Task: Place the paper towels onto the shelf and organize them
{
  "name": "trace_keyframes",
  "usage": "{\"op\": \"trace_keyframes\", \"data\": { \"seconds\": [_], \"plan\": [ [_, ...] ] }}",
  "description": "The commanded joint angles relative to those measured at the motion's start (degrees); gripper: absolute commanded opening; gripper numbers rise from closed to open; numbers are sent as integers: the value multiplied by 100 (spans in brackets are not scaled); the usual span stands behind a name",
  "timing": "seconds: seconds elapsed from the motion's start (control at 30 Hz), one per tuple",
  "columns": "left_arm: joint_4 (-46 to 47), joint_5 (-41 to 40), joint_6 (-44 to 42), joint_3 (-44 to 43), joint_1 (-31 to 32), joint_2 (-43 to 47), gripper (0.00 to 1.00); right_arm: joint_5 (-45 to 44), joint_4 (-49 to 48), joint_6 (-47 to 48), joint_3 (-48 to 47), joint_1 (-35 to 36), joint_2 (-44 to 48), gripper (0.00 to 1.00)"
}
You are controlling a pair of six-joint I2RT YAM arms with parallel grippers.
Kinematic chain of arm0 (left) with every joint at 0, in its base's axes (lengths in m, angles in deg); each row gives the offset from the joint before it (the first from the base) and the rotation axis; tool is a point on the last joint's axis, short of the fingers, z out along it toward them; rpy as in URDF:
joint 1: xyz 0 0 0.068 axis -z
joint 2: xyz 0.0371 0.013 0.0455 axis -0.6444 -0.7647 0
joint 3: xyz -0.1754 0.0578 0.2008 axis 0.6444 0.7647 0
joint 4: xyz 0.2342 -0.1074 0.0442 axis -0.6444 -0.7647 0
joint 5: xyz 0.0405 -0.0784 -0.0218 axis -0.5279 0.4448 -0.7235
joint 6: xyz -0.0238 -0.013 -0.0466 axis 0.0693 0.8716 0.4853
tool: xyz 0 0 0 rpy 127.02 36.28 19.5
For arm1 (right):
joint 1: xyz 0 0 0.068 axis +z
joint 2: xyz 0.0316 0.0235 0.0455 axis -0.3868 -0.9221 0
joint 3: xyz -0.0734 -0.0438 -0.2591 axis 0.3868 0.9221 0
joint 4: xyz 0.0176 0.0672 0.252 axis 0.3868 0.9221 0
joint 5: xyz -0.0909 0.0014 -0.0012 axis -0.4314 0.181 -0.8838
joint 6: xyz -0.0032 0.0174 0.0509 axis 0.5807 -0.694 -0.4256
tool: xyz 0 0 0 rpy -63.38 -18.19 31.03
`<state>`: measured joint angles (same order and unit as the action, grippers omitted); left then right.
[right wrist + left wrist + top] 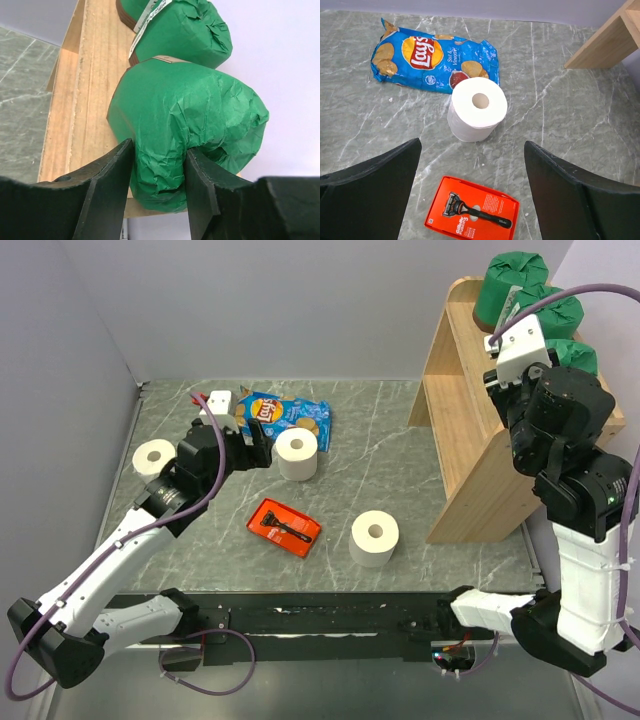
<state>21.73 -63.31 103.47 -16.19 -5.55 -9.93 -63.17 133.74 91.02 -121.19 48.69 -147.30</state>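
Note:
Three green-wrapped paper towels stand in a row on the top level of the wooden shelf (470,430): far (510,285), middle (548,310) and nearest (575,355). My right gripper (160,150) is opening around the nearest green roll (185,115), its fingers still at the wrapping; the roll rests on the shelf board (75,100). Three bare white rolls stand upright on the table: left (155,456), centre (297,454), front (374,538). My left gripper (472,147) is open and empty, high above the table, well clear of the centre white roll (477,107).
A blue chip bag (285,418) lies behind the centre roll. A flat red razor pack (286,527) lies beneath my left gripper, also in the left wrist view (472,210). A small white camera mount sits on my left gripper. Grey walls enclose the table.

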Motion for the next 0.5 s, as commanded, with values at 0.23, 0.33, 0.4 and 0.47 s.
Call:
{"op": "trace_keyframes", "data": {
  "seconds": [0.23, 0.33, 0.4, 0.47],
  "plan": [
    [262, -65, -11, 17, -20, 231, 90, -31, -894, 673, 373, -264, 229, 57],
    [244, -66, -11, -1, -29, 205, 90, 84, -1026, 788, 383, -518, 159, 57],
    [253, -57, -12, 8, -29, 222, 90, 233, -1114, 832, 374, -642, 114, 61],
    [262, -66, -11, 17, -20, 240, 90, 303, -1219, 885, 366, -747, 79, 64]
  ]
}}
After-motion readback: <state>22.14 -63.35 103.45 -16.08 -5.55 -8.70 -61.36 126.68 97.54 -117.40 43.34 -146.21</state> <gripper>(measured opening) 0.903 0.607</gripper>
